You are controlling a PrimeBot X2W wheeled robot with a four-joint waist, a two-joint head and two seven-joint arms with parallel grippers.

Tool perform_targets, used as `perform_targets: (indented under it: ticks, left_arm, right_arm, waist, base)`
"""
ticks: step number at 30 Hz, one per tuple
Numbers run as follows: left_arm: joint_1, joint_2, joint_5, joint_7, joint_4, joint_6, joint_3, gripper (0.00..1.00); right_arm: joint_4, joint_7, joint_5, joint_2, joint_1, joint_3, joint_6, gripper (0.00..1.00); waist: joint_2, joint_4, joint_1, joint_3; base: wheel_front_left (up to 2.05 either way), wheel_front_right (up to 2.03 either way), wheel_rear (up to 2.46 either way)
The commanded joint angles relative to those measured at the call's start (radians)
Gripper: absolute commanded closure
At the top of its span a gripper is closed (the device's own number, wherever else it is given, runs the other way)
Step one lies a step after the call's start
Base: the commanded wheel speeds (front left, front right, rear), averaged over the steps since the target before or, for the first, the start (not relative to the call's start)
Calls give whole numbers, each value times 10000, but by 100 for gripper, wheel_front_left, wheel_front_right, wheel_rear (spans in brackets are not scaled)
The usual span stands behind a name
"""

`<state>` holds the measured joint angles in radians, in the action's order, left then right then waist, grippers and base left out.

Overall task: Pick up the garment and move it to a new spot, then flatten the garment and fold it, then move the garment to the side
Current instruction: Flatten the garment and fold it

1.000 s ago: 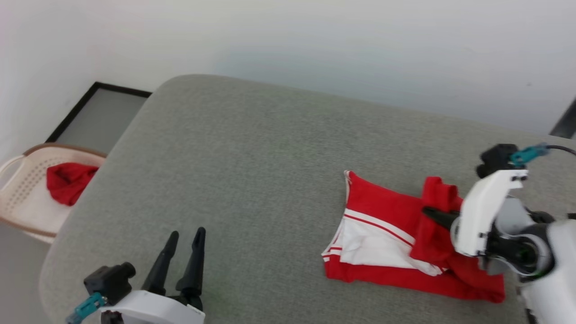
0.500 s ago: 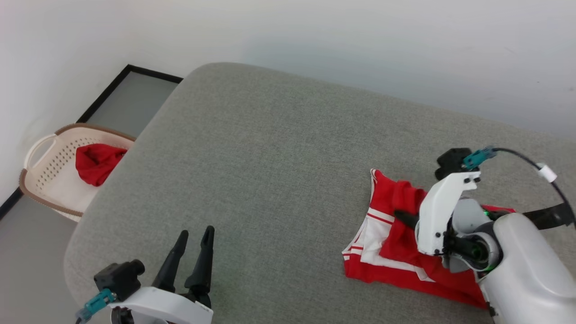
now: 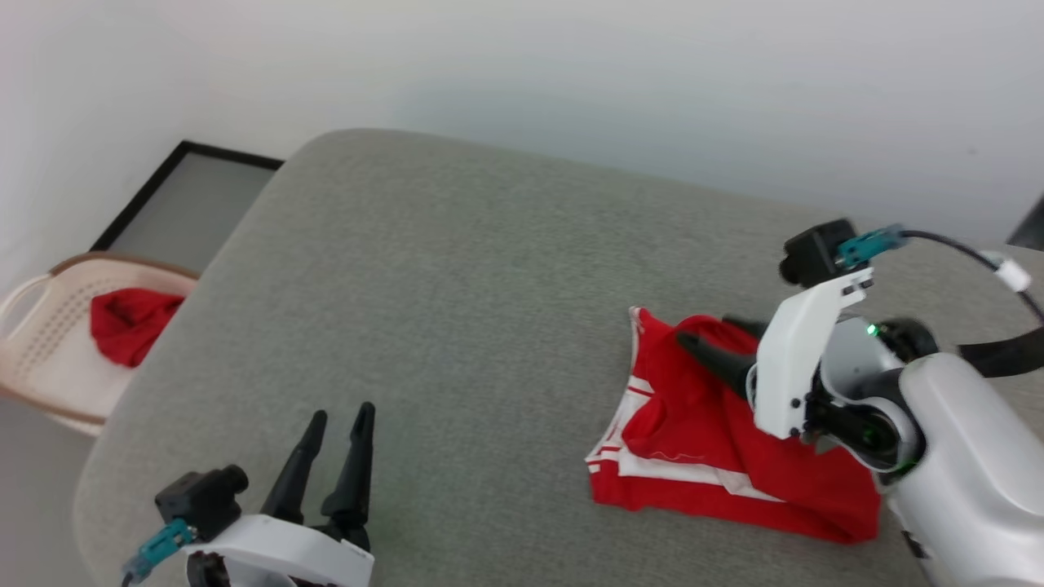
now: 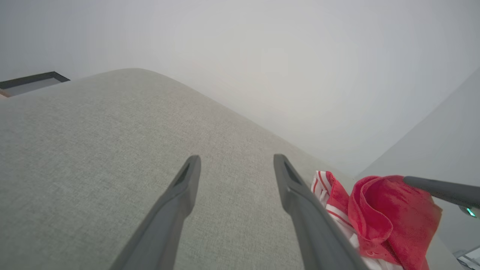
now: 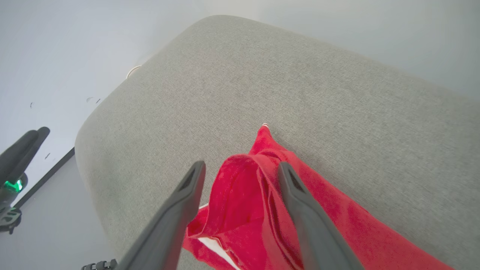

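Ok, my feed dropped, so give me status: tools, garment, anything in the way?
Left tool open, idle over cushion. Right tool open, astride a raised fold. Garment roughly folded, cushion's right side. Basket with red cloth off left, not obstructing.

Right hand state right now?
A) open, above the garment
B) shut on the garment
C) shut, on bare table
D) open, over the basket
A: in the right wrist view the right hand has its fingers spread wide, with a raised fold of the garment loose between them, nothing pinched.
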<state>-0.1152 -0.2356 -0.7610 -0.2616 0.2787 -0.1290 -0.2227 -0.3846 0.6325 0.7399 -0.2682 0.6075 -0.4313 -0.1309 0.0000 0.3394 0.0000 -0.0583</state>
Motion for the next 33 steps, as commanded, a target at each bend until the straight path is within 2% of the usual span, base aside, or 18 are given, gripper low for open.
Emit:
perform_targets:
  ticks: [1,4,9,15,18,21,27,33]
  left_arm:
    - [97,-59,72,-36,-43,-31,62,0]
    - [151,-56,153,-36,-110,-31,218,0]
    - [200,-105,388,-36,-267,-33,376,0]
    - [262,-122,608,-36,-356,-32,543,0]
    - [282,-165,751,-36,-430,-32,569,0]
    - [298,-184,898,-36,-456,-32,570,0]
    - [372,-255,1321,-36,-592,-32,765,0]
    - [620,-261,1951,-36,-957,-32,1276,0]
  right_arm:
    - [352,-267,122,-217,-100,-168,4,0]
    - [1385,-1237,178,-956,-380,-600,4,0]
    - [2538,-3865,-561,-2381,-873,-1014,4,0]
    - [2569,-6761,-1358,-2993,-1755,-634,7,0]
    - [2342,-7963,-1865,-2976,-2172,-295,6,0]
    - [2095,-8634,-2310,-2836,-2669,293,6,0]
    - [1979,-8963,-3011,-2395,-3968,1852,6,0]
    - [2897,-8965,-3707,-1705,-5291,3456,6,0]
  waist:
    - [0,-293,0,83]
    - [0,-599,0,117]
    - [0,-1154,0,108]
    - [0,-1798,0,108]
    - [0,-2102,0,96]
    - [0,-2312,0,102]
    - [0,-2556,0,145]
    - [0,-2639,0,165]
  base:
    - [0,0,0]
    - [0,0,0]
    - [0,0,0]
    - [0,0,0]
    - [0,0,0]
    - [0,0,0]
    - [0,0,0]
    - [0,0,0]
